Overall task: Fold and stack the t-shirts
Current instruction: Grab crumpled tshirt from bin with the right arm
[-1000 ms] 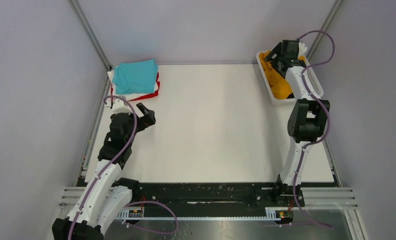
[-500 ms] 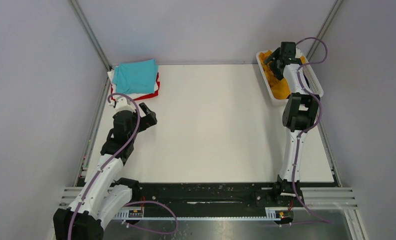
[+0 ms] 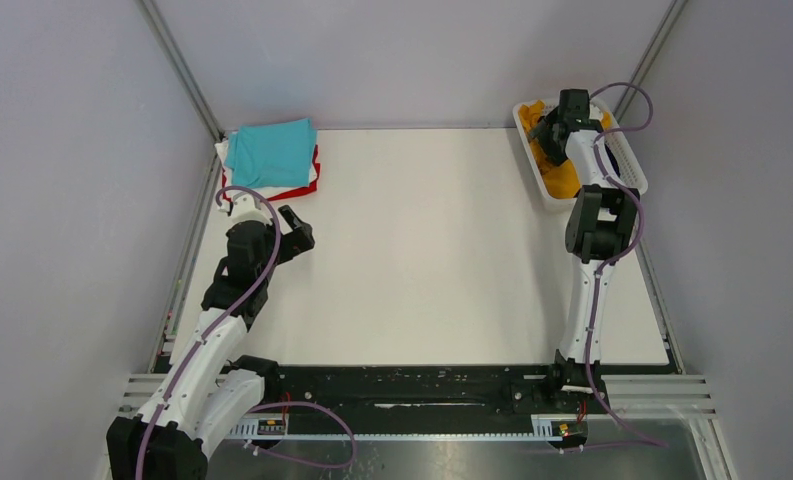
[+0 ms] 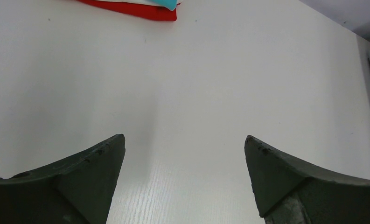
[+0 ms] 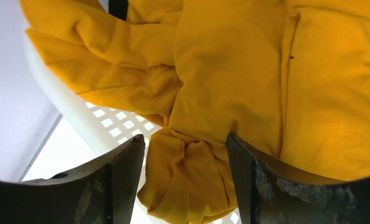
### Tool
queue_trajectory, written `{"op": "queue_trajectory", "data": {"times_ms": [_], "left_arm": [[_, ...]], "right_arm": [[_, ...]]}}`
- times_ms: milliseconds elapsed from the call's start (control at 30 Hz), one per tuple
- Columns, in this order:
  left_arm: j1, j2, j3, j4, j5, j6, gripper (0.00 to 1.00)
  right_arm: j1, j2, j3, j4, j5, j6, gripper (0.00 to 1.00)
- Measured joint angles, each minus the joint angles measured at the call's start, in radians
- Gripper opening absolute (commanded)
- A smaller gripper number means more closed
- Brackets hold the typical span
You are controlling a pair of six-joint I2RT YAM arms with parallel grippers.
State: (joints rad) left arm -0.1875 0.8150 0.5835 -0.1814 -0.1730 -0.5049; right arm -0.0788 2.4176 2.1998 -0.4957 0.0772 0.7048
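Top view: folded stack in the far-left corner of the table (image 3: 432, 260), placed out of the work area - turquoise shirt (image 3: 270, 152) on top, white shirt (image 3: 240, 183) under it, red shirt (image 3: 312, 186) showing at the edge. The left arm (image 3: 222, 300) is parked just near of the stack. The right arm (image 3: 597, 235) reaches to the far-right corner, into the white basket (image 3: 634, 168) that holds the orange-yellow shirt (image 3: 564, 178).

Left wrist view: left jaws spread wide, nothing between them, only bare table below. The red shirt's edge shows at the top of the view, with a sliver of turquoise.

Right wrist view: right jaws apart, straddling a bunched fold of the orange-yellow shirt inside the basket's lattice wall (image 5: 122, 122). The cloth sits between the fingertips (image 5: 241, 168) but isn't pinched - likely lined up to grab this shirt, the next one to fold.
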Motion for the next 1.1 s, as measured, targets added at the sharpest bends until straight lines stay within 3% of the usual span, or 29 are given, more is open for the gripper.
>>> {"op": "queue_trajectory", "data": {"times_ms": [167, 233, 300, 467, 633, 867, 1100], "left_arm": [[0.0, 0.0, 0.0, 0.0, 0.0, 0.0, 0.99], [0.0, 0.0, 0.0, 0.0, 0.0, 0.0, 0.99], [0.0, 0.0, 0.0, 0.0, 0.0, 0.0, 0.99], [0.0, 0.0, 0.0, 0.0, 0.0, 0.0, 0.99], [0.0, -0.002, 0.0, 0.0, 0.0, 0.0, 0.99], [0.0, -0.023, 0.0, -0.002, 0.001, 0.0, 0.99], [0.0, -0.06, 0.0, -0.004, 0.007, -0.001, 0.99]], "right_arm": [[0.0, 0.043, 0.045, -0.033, 0.01, 0.0, 0.71], [0.0, 0.071, 0.083, -0.053, 0.01, 0.002, 0.66], [-0.001, 0.084, 0.098, -0.064, 0.01, 0.004, 0.57], [-0.002, 0.088, 0.103, -0.084, 0.012, 0.004, 0.19], [-0.003, 0.088, 0.103, -0.086, 0.012, -0.01, 0.0], [-0.003, -0.019, 0.032, -0.05, 0.027, -0.095, 0.0], [-0.003, -0.404, -0.205, 0.17, 0.051, -0.188, 0.0]]}}
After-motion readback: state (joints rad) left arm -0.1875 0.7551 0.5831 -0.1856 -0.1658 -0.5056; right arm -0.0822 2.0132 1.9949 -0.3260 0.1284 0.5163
